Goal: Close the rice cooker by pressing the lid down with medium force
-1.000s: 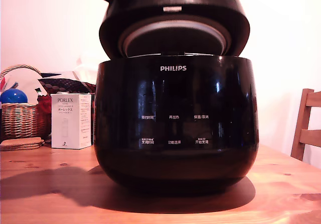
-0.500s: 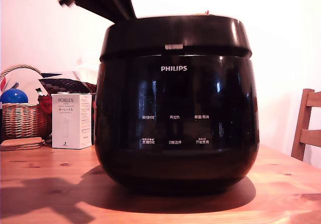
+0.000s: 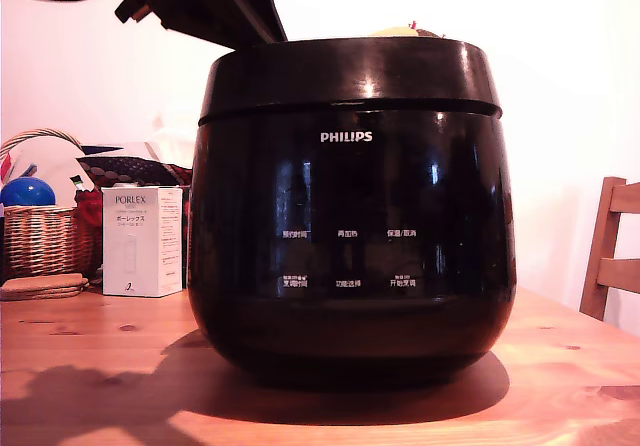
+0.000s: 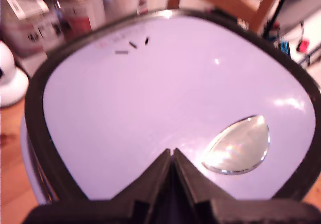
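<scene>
With its fingers pinched together and holding nothing, the gripper [image 4: 171, 156] bears on the lid [image 4: 165, 108], seating it flush on the rice cooker [image 3: 350, 246].

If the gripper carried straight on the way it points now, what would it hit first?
The lid of the rice cooker: the gripper, fingertips together, points at its pale top, apparently at or just above the surface; actual contact is unclear.

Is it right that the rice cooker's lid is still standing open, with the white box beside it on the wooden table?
Not quite: the lid is down on the rice cooker, as the exterior view shows. The white box does stand beside it on the wooden table.
</scene>
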Action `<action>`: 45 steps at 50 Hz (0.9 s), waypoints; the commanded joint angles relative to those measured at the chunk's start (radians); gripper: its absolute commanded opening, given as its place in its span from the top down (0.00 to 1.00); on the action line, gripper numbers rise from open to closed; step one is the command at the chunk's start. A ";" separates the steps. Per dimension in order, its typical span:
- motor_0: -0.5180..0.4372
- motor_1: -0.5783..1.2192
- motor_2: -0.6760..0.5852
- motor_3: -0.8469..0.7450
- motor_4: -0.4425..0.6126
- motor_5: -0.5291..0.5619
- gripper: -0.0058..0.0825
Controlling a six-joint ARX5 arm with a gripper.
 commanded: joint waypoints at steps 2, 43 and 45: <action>-0.034 0.049 -0.113 0.017 -0.022 -0.004 0.96; -0.065 0.053 -0.449 0.340 -0.152 -0.115 0.96; -0.065 0.050 -0.449 0.368 -0.144 -0.115 0.96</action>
